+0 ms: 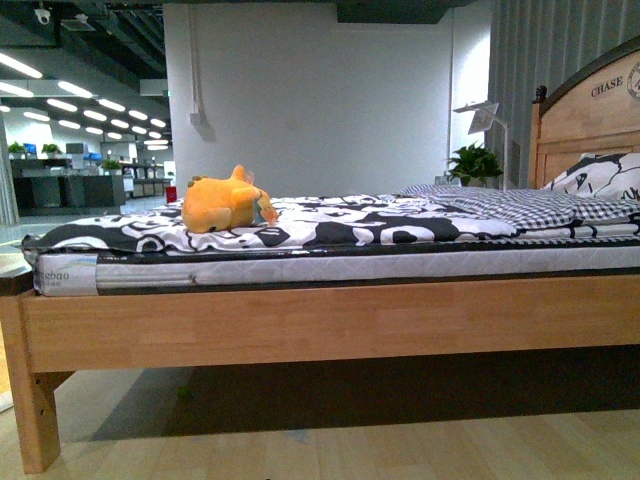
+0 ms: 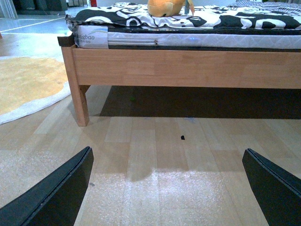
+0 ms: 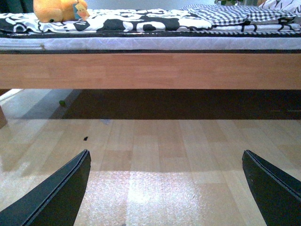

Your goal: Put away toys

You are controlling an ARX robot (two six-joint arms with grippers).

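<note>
An orange-yellow plush toy (image 1: 222, 202) lies on the black-and-white bedspread near the foot end of the bed (image 1: 330, 320). It shows too in the left wrist view as the toy (image 2: 164, 7) and in the right wrist view as the toy (image 3: 56, 10). My left gripper (image 2: 167, 188) hangs open low over the wooden floor, well short of the bed, nothing between its fingers. My right gripper (image 3: 165, 188) is open the same way, also over bare floor. Neither arm appears in the front view.
A wooden bed frame rail (image 2: 188, 68) faces me with a dark gap under it. A bed leg (image 2: 80, 101) stands at the corner, beside a yellow rug (image 2: 28, 84). A patterned pillow (image 1: 600, 178), checked blanket (image 1: 510, 207) and headboard (image 1: 585, 110) lie at the right end.
</note>
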